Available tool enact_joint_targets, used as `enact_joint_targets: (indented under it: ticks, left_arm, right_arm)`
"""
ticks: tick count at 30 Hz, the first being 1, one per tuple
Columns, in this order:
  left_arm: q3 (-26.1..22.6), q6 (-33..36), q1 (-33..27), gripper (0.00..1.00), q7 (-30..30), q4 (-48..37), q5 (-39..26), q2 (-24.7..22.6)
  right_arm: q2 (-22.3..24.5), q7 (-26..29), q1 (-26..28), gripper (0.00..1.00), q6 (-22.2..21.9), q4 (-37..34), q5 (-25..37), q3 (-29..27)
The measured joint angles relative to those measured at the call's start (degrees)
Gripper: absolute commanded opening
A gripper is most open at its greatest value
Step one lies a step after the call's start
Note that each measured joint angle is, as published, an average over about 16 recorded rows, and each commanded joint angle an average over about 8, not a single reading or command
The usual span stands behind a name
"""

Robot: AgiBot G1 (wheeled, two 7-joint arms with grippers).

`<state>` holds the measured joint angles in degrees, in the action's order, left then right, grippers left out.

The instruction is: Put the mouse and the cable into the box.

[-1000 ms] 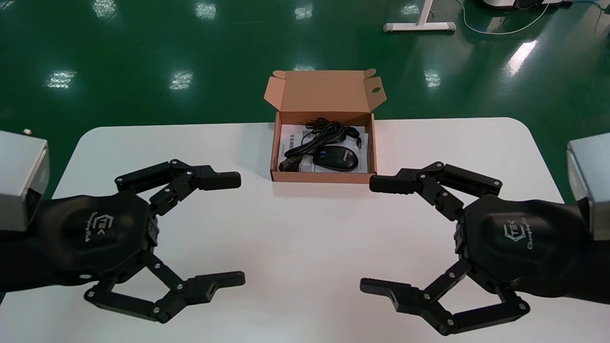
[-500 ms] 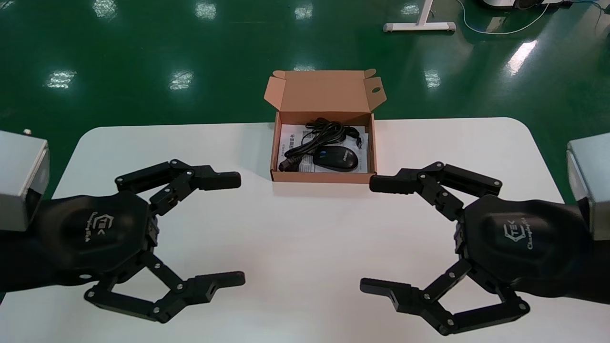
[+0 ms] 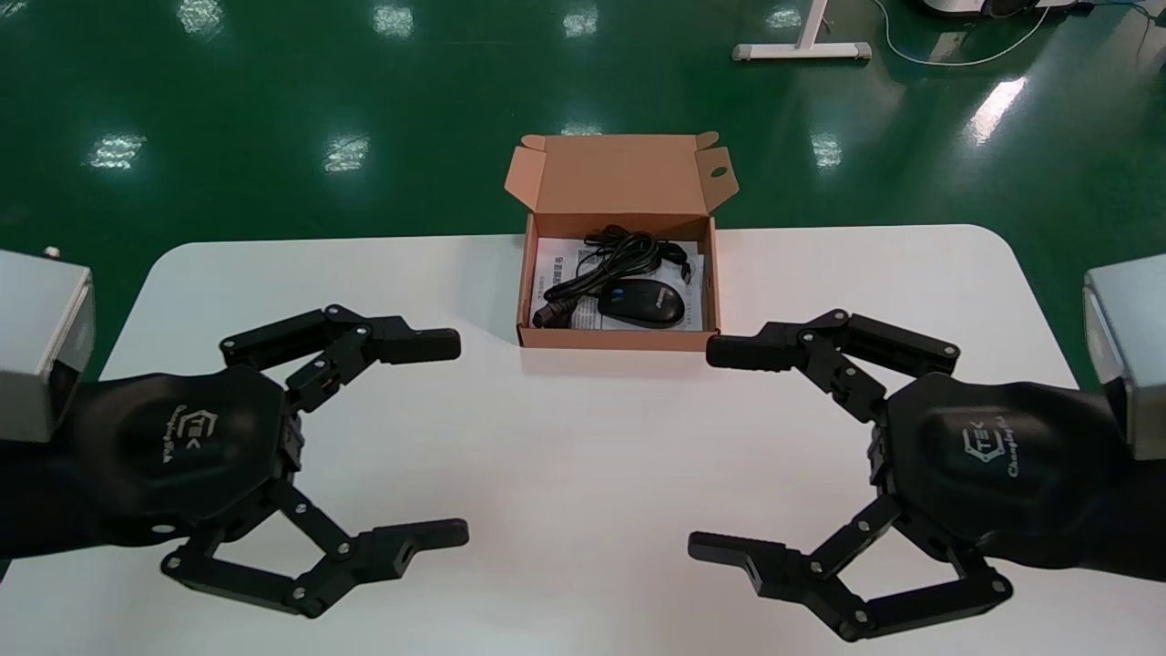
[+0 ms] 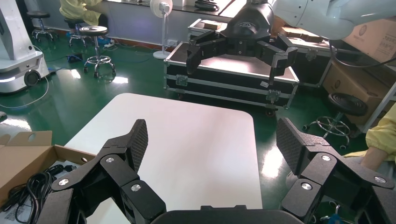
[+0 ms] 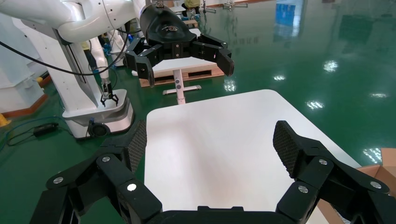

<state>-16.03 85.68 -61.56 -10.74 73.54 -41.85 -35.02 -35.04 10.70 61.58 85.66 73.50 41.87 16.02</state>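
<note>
The left gripper (image 3: 460,439) hovers over the near left part of the table (image 3: 583,474), jaws spread wide and holding nothing, fingertips aimed toward the table's middle. The right gripper (image 3: 701,448) mirrors it on the near right, equally wide and empty, its fingertips aimed back at the left one. The two face each other across a bare stretch of white tabletop, well apart. Each wrist view shows its own pair of fingers splayed over the table, with the other gripper farther off beyond the opposite edge.

Beyond and between the grippers, at the middle of the far edge, sits the box (image 3: 619,339). It is open, its lid (image 3: 619,173) standing up at the far side with its side flaps spread. The right gripper's far fingertip is just beside the box's near right corner; the left gripper is farther from it.

The mouse (image 3: 640,303) lies inside the box against the near wall, right of centre, its long axis running left to right and its blue-marked end toward the left. The cable (image 3: 606,260) is also inside, a loose black bundle lying diagonally, with a thick plug end at the near left corner and loops reaching toward the far right. Both rest on a printed leaflet (image 3: 549,266) lining the box floor.
</note>
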Motion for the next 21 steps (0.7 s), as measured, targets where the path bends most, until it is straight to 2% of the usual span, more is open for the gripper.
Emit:
enact_joint_targets:
  ticks: [21]
  left_arm:
    - [0.0,0.0,0.0,1.0,0.0,0.0,0.0,0.0]
  right_arm:
    - [0.0,0.0,0.0,1.0,0.0,0.0,0.0,0.0]
